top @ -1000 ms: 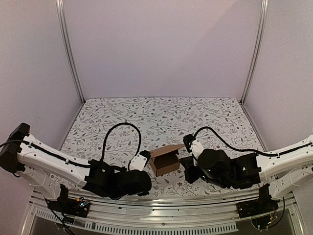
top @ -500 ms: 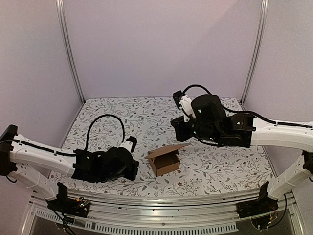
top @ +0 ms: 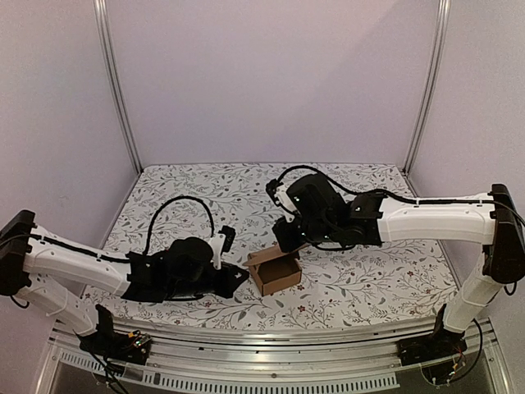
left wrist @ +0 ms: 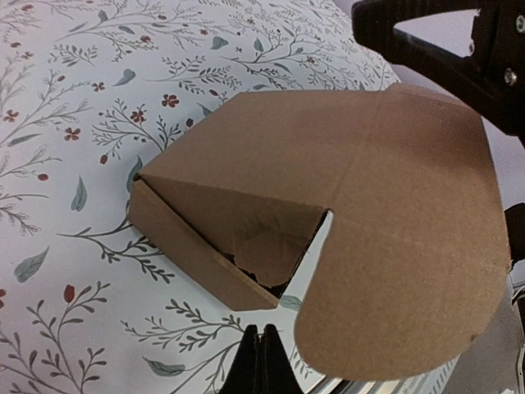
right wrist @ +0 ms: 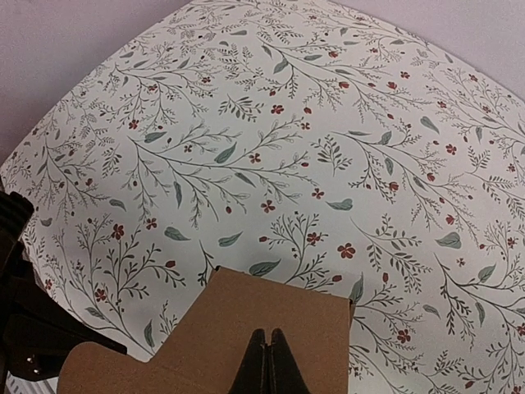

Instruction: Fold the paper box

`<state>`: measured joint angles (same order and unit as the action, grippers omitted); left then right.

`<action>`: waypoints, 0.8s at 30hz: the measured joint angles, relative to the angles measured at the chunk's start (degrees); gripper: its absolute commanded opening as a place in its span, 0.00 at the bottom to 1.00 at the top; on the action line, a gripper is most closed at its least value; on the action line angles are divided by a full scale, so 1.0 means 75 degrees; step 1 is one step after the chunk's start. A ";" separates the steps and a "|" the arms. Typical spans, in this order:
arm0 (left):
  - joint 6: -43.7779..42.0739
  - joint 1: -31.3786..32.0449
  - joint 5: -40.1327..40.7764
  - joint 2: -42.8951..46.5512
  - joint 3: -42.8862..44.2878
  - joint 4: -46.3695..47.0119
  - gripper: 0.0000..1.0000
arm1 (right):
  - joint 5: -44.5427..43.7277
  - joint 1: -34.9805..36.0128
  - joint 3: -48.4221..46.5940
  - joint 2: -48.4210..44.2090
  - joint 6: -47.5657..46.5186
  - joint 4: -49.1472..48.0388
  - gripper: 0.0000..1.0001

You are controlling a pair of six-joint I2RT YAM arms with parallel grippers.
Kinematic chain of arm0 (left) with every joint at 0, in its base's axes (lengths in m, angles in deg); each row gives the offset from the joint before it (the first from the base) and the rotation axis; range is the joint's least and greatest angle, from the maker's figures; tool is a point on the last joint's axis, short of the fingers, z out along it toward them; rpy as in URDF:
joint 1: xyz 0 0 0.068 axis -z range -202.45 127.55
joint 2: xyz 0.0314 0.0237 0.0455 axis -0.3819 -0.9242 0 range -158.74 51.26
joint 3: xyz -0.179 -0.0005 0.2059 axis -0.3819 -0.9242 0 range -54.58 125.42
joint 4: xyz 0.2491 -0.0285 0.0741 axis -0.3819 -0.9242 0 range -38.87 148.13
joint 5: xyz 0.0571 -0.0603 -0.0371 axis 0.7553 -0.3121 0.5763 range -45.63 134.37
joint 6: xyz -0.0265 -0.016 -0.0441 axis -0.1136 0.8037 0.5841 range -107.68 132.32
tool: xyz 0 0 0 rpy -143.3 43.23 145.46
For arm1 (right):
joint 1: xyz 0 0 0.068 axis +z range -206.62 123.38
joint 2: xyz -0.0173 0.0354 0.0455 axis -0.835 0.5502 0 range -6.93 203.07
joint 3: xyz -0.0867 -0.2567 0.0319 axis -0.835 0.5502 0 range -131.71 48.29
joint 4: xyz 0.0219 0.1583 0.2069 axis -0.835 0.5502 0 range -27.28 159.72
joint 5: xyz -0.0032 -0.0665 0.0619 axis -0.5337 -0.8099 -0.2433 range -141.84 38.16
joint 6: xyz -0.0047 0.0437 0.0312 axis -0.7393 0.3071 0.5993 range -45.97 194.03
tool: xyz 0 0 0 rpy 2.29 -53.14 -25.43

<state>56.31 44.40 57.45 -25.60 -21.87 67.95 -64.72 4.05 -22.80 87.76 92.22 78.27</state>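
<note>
The paper box is sitting on the worktop between the arms, its lid flap standing open. The right end effector, poised over the flap, and the left end effector, facing the open mouth, are both showing fingers pressed together. Pressing the flap down along its crease, with the left bracing the front wall, seems advisable. The left wrist view is revealing a loose inner tab, too small to tell from overhead

Probably a robotics lab enclosure: aluminium posts, pale panels (floral table cover).
</note>
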 measured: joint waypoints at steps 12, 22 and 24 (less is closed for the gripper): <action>0.0239 -0.0323 -0.0813 -0.0898 -0.0082 0.1323 0.00 | 0.0344 0.0000 -0.0087 0.0233 0.0125 0.0090 0.00; 0.0367 -0.0498 -0.1003 -0.1355 -0.0076 0.1894 0.00 | 0.0799 0.0000 -0.0038 0.0577 0.0347 0.0085 0.00; 0.0376 -0.0519 -0.1064 -0.1536 -0.0052 0.1990 0.00 | 0.0854 0.0000 0.0032 0.0600 0.0408 0.0035 0.00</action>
<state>59.13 40.51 49.48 -37.12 -22.26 82.88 -58.32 4.05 -22.56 92.26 95.28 78.54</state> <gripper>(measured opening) 0.005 0.003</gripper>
